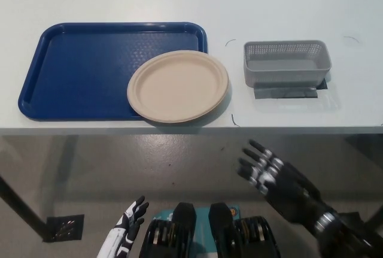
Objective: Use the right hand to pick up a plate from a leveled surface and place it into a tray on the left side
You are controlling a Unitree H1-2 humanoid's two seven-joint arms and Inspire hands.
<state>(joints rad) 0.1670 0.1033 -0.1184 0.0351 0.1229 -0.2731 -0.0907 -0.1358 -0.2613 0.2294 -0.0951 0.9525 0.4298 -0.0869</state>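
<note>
A round beige plate (178, 86) lies partly in the blue tray (78, 69), its right part overhanging the tray's right rim onto the white table. My black right hand (267, 171) is open below the table's front edge, right of the plate and apart from it. My white left hand (130, 222) rests low at the bottom left, fingers apart and holding nothing.
A grey mesh basket (286, 61) stands on a dark base right of the plate. The white table (269, 6) ends in a front edge just below the plate. Grey floor lies beneath.
</note>
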